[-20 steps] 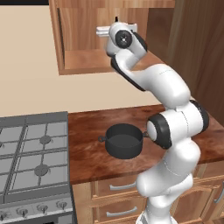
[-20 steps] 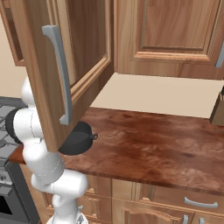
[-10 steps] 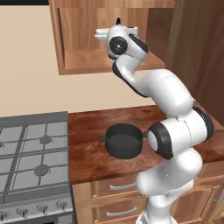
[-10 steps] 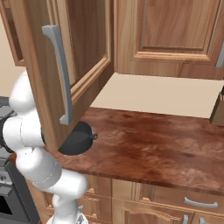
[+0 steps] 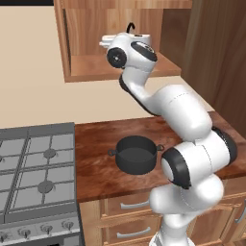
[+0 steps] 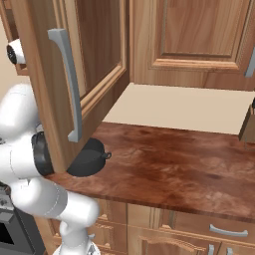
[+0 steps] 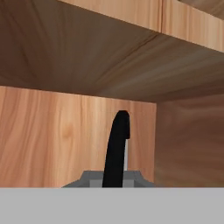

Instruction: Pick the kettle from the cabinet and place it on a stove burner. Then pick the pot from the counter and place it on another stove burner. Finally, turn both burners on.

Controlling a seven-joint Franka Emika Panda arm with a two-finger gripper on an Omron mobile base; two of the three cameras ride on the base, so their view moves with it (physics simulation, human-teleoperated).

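**Inside the cabinet, the hand meets the kettle**

Nearest, on the counter (image 5: 101,139), the pot (image 5: 136,153) waits, wide and probably heavier; farther up, the gripper (image 5: 126,39) reaches into the cabinet (image 5: 81,65); its fingers are closed; the kettle (image 7: 111,180) is held between them, its handle (image 7: 117,148) arching edge-on; small, rigid, likely light and smooth; the thin handle looks the best hold.
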